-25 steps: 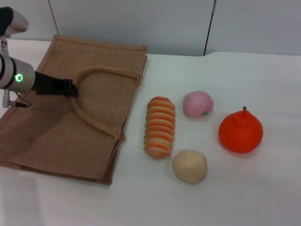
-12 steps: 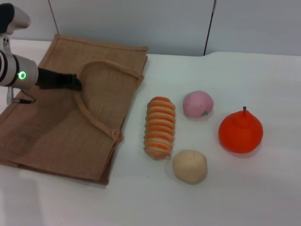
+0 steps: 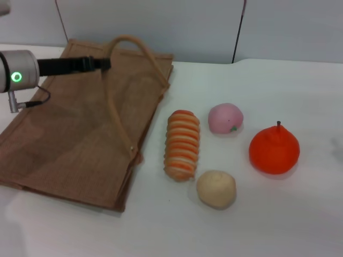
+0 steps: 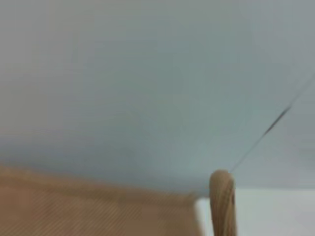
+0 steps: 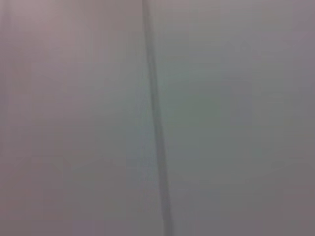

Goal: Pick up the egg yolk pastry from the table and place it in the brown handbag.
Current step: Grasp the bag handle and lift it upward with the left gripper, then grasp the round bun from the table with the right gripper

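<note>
The egg yolk pastry (image 3: 216, 188), a pale cream round bun, lies on the white table near the front. The brown handbag (image 3: 69, 144), a flat jute tote, lies at the left. My left gripper (image 3: 105, 63) is shut on the bag's upper handle (image 3: 140, 53) and holds it lifted above the bag's far edge. The handle (image 4: 223, 202) and the bag's edge (image 4: 88, 206) also show in the left wrist view. My right gripper is out of view; the right wrist view shows only a wall.
An orange-and-cream striped bread roll (image 3: 182, 144) lies right of the bag. A pink peach-like ball (image 3: 225, 118) and an orange fruit (image 3: 274, 149) lie farther right. A wall stands behind the table.
My left gripper has risen and moved toward the far edge with the handle, pulling the loop up off the bag. The bag's front side has shifted slightly.
</note>
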Motion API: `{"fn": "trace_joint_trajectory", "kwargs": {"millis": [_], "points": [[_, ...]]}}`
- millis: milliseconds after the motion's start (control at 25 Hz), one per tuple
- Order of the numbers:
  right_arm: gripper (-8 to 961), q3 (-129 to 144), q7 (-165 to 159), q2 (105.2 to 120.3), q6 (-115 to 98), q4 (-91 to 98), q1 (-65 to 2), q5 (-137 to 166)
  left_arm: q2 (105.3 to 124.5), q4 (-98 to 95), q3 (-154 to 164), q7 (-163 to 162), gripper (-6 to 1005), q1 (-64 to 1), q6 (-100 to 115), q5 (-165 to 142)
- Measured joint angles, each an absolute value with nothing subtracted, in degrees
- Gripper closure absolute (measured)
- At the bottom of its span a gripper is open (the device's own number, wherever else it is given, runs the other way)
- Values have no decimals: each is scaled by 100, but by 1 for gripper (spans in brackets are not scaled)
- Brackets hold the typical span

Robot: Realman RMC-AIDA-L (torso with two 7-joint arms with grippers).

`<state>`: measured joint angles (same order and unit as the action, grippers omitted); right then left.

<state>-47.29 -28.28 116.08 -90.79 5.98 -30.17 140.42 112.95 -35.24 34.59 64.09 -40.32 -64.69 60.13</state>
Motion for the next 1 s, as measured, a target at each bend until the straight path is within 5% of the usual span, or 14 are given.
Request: {"fn": "trace_joint_trajectory", "kwargs": {"millis": [520, 1000], "points": [[96, -2898, -3948, 11569, -9159, 1693, -4039, 15979, 11272, -3463, 3440, 7945, 881, -3596, -7531, 7899], [97, -1461, -4517, 11571, -9161, 1805, -4274, 16432, 11248, -3329, 3372, 8350, 883, -3545, -8205, 8431]]}}
